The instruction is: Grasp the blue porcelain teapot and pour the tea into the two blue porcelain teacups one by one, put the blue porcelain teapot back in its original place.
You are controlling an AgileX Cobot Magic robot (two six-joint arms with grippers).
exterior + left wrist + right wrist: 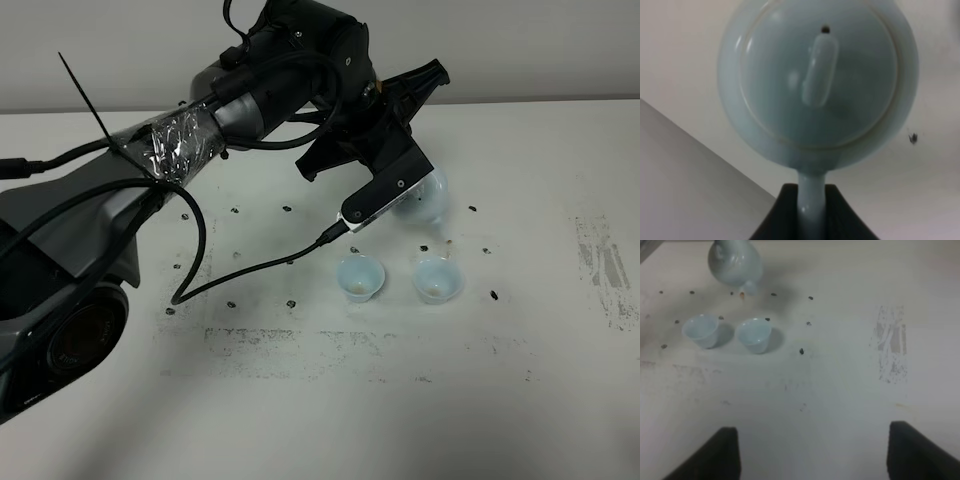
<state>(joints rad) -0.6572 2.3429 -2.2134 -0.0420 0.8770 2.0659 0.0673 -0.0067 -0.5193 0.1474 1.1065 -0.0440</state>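
Note:
The blue porcelain teapot (430, 200) hangs behind the right teacup, mostly hidden by my left arm. In the left wrist view the teapot (815, 85) shows from above, lid and knob on. My left gripper (811, 212) is shut on its straight handle. The two blue porcelain teacups stand side by side, the left one (360, 277) and the right one (437, 277), each with a little brownish liquid. The right wrist view shows the teapot (735, 262) with its spout towards the cups (701, 330) (754, 335). My right gripper (815, 455) is open and empty, well away from them.
The white table (330, 420) carries scattered black specks and a worn grey patch (605, 270) at the right, also in the right wrist view (890, 345). A black cable (250, 268) hangs from the left arm over the table, left of the cups.

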